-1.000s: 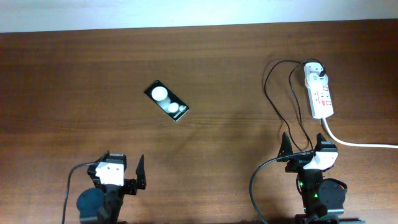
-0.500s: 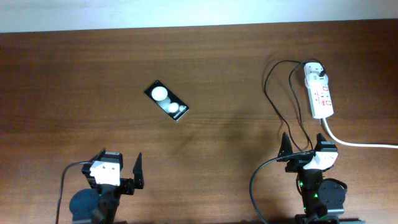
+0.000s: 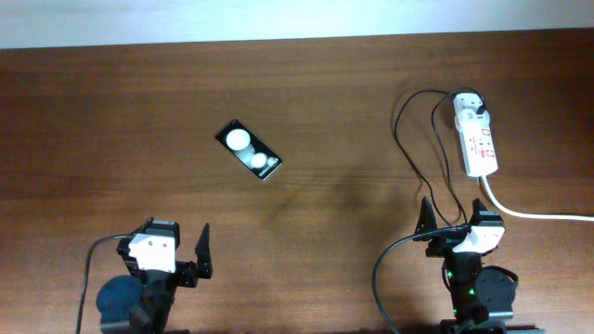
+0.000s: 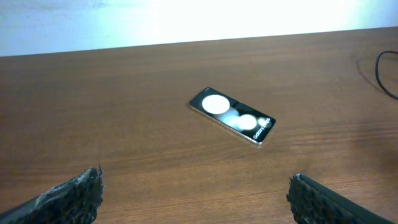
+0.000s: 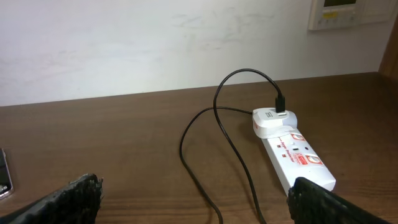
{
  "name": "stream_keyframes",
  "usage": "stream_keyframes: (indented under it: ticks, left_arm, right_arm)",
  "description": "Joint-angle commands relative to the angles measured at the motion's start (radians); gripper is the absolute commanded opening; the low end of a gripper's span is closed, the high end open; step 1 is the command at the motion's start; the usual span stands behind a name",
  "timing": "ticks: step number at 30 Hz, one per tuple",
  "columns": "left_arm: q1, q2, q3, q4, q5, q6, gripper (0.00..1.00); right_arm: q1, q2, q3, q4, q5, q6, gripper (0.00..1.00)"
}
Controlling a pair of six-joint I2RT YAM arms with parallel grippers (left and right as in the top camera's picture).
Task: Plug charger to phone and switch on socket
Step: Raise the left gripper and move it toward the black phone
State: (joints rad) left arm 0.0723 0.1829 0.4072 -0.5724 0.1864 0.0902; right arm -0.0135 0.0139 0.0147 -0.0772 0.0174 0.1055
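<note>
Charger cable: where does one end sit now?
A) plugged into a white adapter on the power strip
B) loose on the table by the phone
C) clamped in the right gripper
A: the right wrist view shows the charger cable running into the white adapter seated on the end of the power strip.

Bright and even throughout, lit from overhead. Washed out to white along the far wall in the left wrist view. Glare in two round spots on the glossy phone (image 3: 249, 151); soft sheen and faint shadows across the tabletop (image 3: 111, 121). Blurred close to both wrist cameras: left claw (image 4: 196, 199), right claw (image 5: 196, 199).
</note>
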Motion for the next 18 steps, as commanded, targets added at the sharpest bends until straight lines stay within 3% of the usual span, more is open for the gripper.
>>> stream_keyframes:
  ticks: [1, 13, 18]
  left_arm:
    - [-0.002, 0.038, 0.041, 0.0, 0.066, 0.012, 0.99]
    - [-0.002, 0.315, 0.253, -0.187, 0.088, 0.009, 0.99]
    - [-0.002, 0.473, 0.374, -0.287, 0.221, 0.009, 0.99]
  right_arm:
    - [-0.008, -0.007, -0.009, -0.001, 0.009, 0.003, 0.99]
    - [-0.008, -0.007, -0.009, -0.001, 0.009, 0.003, 0.99]
    - [-0.008, -0.007, -0.009, -0.001, 0.009, 0.003, 0.99]
